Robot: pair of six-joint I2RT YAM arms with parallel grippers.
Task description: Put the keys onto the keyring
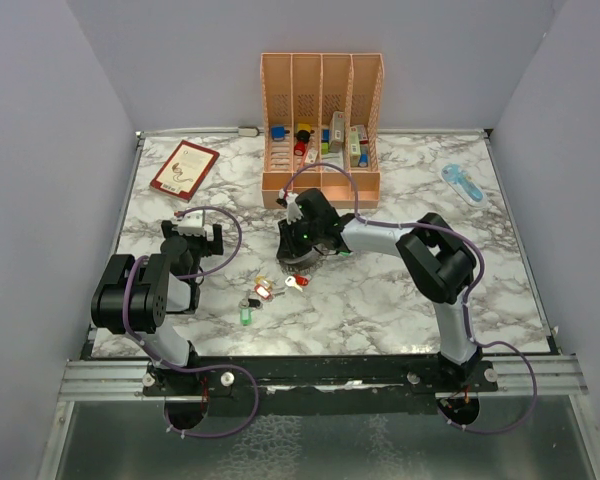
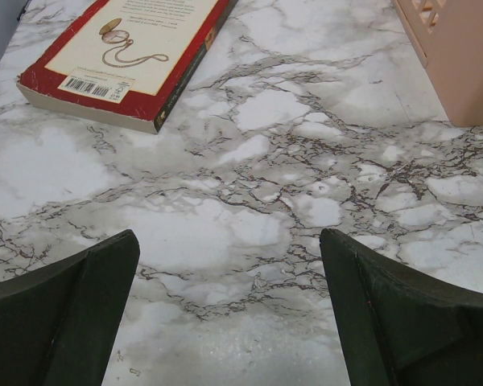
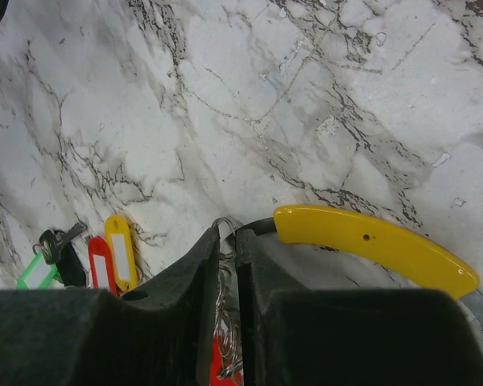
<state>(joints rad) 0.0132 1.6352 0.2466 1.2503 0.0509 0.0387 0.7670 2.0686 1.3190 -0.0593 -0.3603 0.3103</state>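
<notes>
From above, the white-and-grey marbled table (image 1: 380,300) carries a peach slotted plastic organizer (image 1: 322,75) at its far edge, with small coloured blocks (image 1: 302,135) in its slots. A red-covered book (image 1: 184,168) lies far left and a light-blue plastic object (image 1: 463,183) far right. The small silvery keys with coloured plastic tags (image 1: 265,292) lie loose near the middle front. The left gripper (image 1: 205,240) sits well apart from them, to their left. The right gripper (image 1: 298,262) is down at the table just beyond the keys, and its dark body hides what lies under it.

In the left wrist view, the two dark fingers (image 2: 80,305) stand wide apart with only bare marble between them. The book is ahead to the left, and a corner of the organizer is at the upper right.

In the right wrist view, the jaws are narrow and closing at the dark end of the big keyring, and the thin silvery loop of a red-tagged key pokes out past the tips. The keyring's yellow curved plastic sleeve (image 3: 378,241) lies just right of them. The green, red and yellow tagged keys lie to the left, apart from the keyring.
</notes>
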